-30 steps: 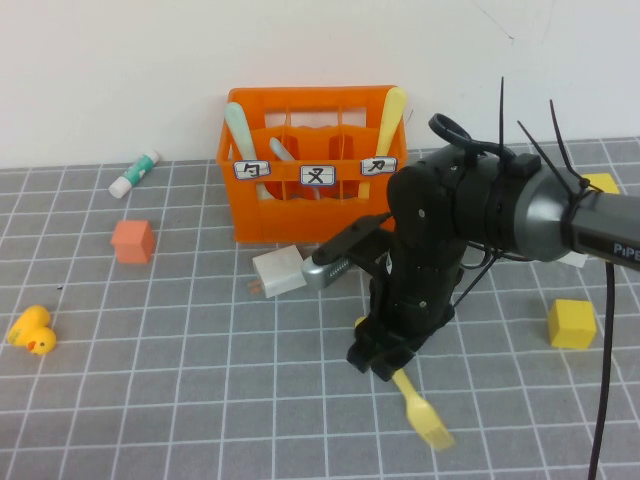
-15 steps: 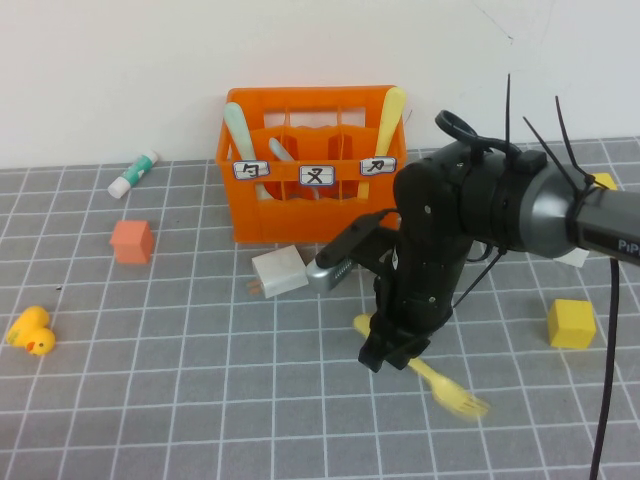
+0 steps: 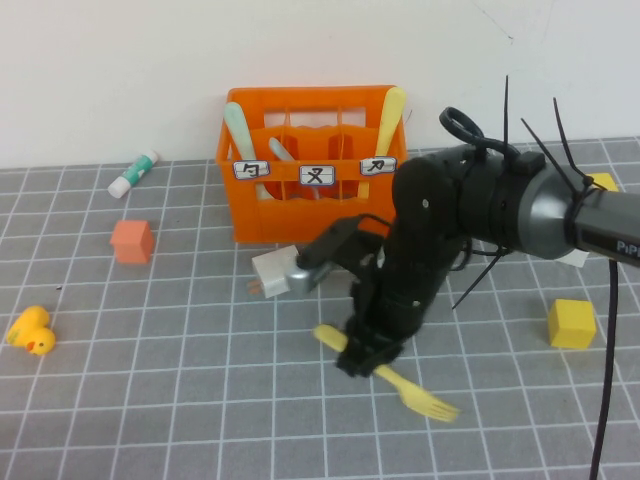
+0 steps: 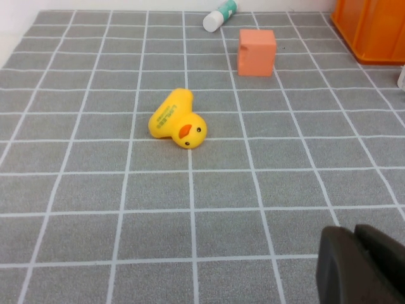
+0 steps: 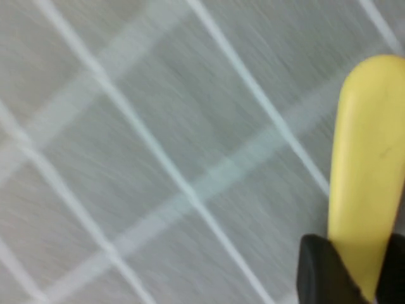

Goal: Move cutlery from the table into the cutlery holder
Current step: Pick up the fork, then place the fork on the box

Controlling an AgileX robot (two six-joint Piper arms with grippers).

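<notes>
The orange cutlery holder (image 3: 310, 215) stands at the back of the grey gridded table (image 3: 180, 400). A pale mint-green spoon (image 3: 238, 128), a grey fork (image 3: 282, 151) and a yellow knife (image 3: 391, 115) stand in its compartments. My right gripper (image 3: 358, 358) is shut on the yellow fork (image 3: 418, 395), held just above the table in front of the holder, prongs pointing right and towards me. The fork's handle (image 5: 364, 158) shows between the fingers in the right wrist view. My left gripper (image 4: 364, 269) is shut and empty over the table's near left.
A yellow duck (image 3: 32, 331) lies at the left. An orange-pink cube (image 3: 132, 241) and a white-and-green tube (image 3: 134, 173) are behind it. A white block (image 3: 277, 272) sits before the holder. Yellow cubes (image 3: 571, 323) lie at the right.
My right gripper has moved left with the yellow fork, which has swung so its prongs point more rightward. The left arm has not moved.
</notes>
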